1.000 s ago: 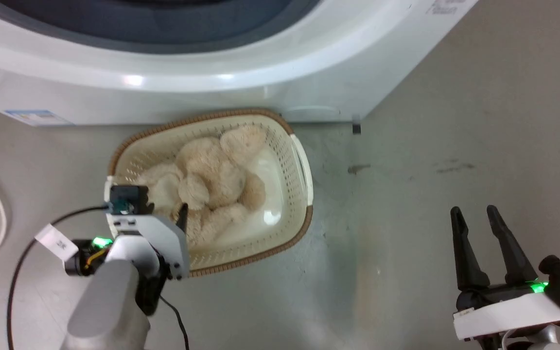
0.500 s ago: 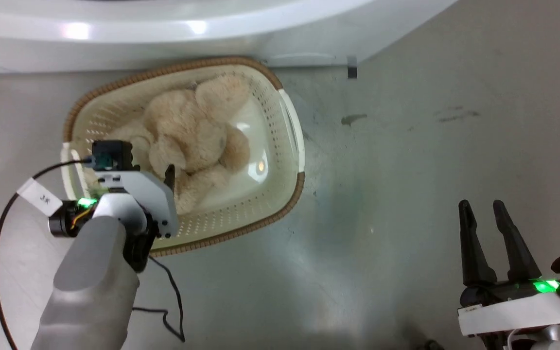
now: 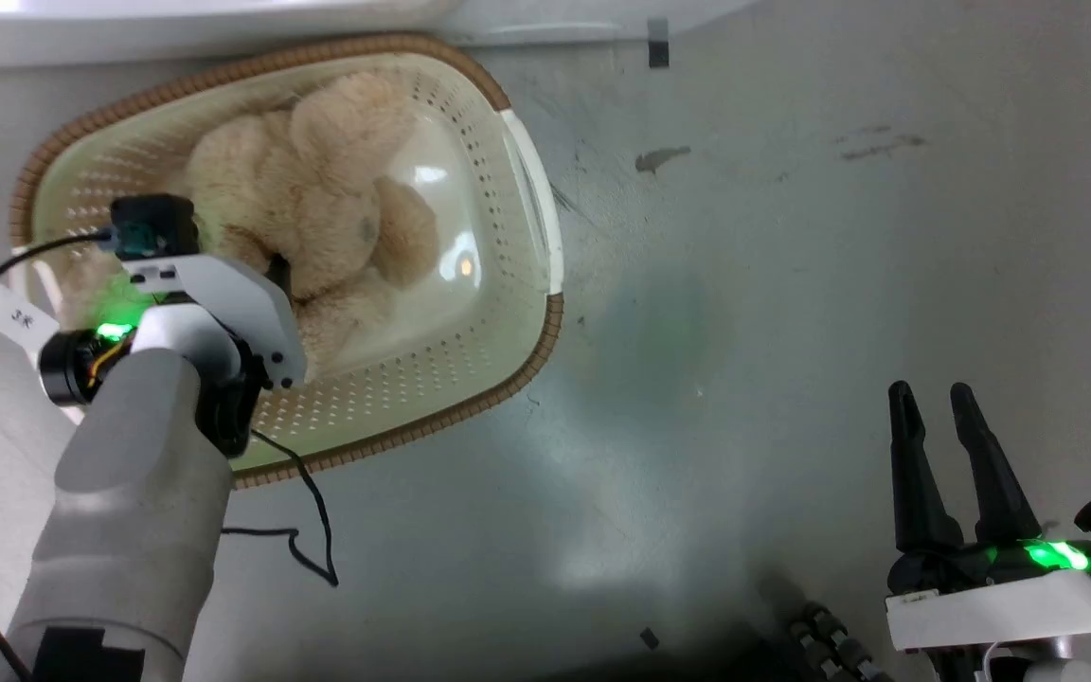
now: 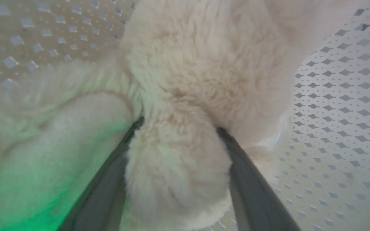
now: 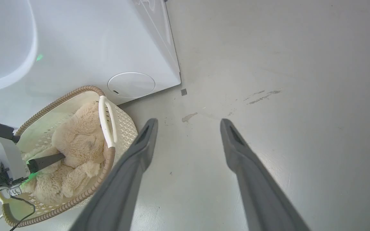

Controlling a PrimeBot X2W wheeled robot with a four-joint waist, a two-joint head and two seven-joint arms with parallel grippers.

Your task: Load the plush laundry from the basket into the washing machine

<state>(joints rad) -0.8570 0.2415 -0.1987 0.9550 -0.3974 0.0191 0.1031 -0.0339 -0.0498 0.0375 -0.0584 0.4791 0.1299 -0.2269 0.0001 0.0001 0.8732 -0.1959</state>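
Plush laundry is in the basket: a cream-beige bundle of long shaggy pile, all rounded lumps, lying against the wall nearest the washing machine and leaving the glossy floor on the right-handle side bare. The left wrist view has one fat lump sitting between the left gripper's two smooth dark fingers. Those jaws are spread wide and straddle the lump, with fur touching both inner faces and no clamping to be seen. Green LED glow tints the pile beside them. The basket is an oval of cream plastic with walls perforated in small diamond holes, a brown woven-look rim and a white strap handle. It stands on the floor just in front of the washing machine, a smooth white panel with a round flap low on its front. The floor is matte grey, scuffed and stained. A thin black cable trails from the left arm. The right gripper is well apart from the basket, over bare floor, its fingers parted and holding nothing.
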